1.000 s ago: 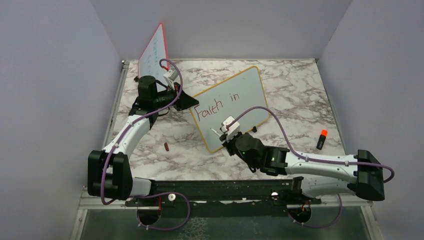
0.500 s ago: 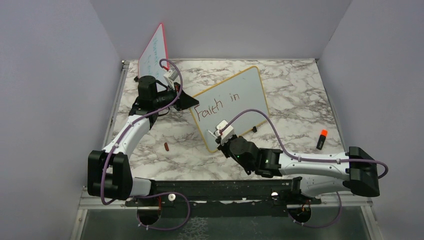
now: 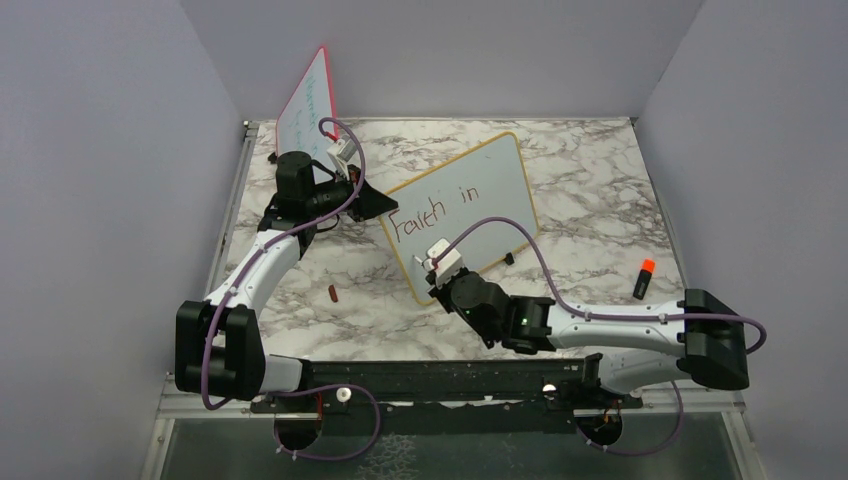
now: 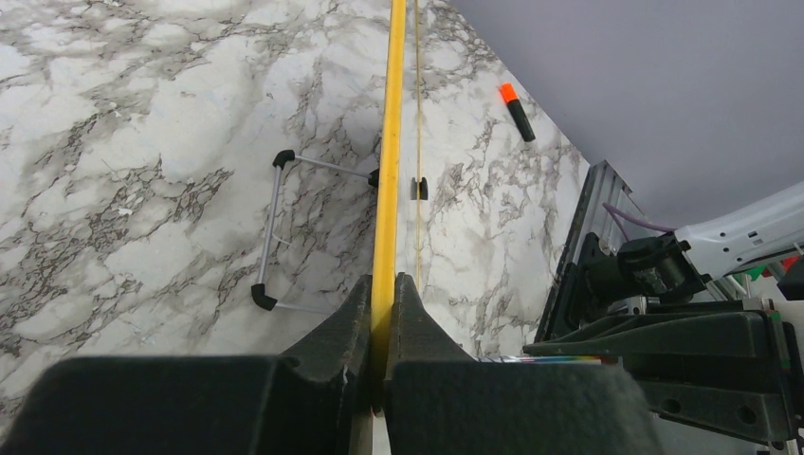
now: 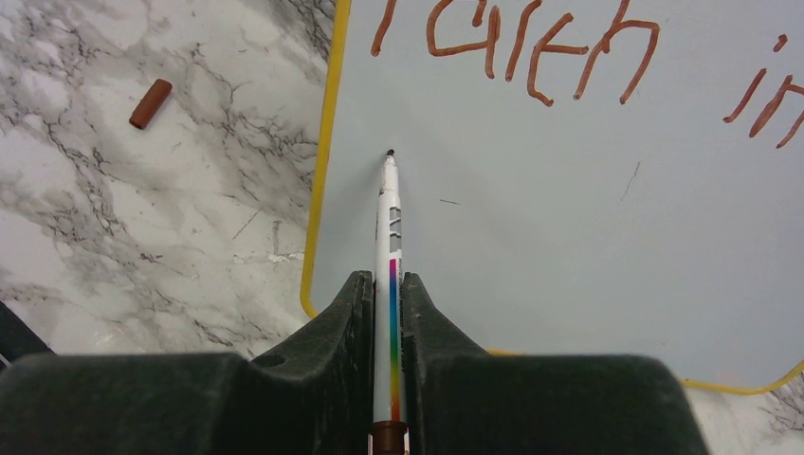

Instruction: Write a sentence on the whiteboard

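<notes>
Two-arm writing set-up, seen from above and from both wrists. The whiteboard (image 3: 500,180) stands tilted near the middle of the worktop (image 3: 600,190), propped from behind on a wire stand (image 4: 270,232). The left end effector (image 4: 383,284) is clenched on the board's yellow edge and steadies it. The right end effector (image 5: 389,280) grasps a marker (image 5: 389,218) lengthwise, tip forward. The tip sits on the blank area below the "F" and just inside the left edge; whether it actually touches the surface cannot be told from the wrist view. The sentence (image 3: 435,210) reads "Faith in" so far, slanting upward in dark red, so a second line appears to be starting. To do this well, the tip should meet the board lightly and squarely, since hard pressure could push the board back against its stand. The left grasp should remain firm throughout each stroke. The new line should follow the slant of the first, with a clear gap beneath it. A brown cap (image 5: 151,103) lies on the worktop beside the board, apart from it.
</notes>
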Controlling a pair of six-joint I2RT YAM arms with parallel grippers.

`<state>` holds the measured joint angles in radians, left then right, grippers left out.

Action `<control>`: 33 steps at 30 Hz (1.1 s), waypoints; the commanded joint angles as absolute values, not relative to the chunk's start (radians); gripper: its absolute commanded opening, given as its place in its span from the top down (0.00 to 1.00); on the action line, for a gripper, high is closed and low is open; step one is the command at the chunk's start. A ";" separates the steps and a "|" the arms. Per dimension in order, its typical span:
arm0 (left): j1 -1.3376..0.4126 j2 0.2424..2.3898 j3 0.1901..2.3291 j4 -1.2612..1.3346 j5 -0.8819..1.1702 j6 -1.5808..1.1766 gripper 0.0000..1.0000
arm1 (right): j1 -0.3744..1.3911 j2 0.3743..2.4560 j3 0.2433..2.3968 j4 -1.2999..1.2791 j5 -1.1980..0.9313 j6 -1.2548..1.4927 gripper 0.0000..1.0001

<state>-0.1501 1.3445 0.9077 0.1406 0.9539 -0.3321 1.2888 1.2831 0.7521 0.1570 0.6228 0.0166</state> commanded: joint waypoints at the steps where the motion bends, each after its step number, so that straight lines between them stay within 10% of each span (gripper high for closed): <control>1: -0.170 1.354 0.879 0.080 0.905 -0.288 1.00 | 1.296 1.306 0.790 0.170 0.663 0.022 0.99; 33: -0.170 1.353 0.879 0.077 0.904 -0.287 1.00 | 1.296 1.230 0.763 0.075 0.717 0.086 0.99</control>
<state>-0.1501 1.3445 0.9077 0.1406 0.9527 -0.3321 1.2961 1.2598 0.7677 0.0448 0.6731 0.0956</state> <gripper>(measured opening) 0.037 0.167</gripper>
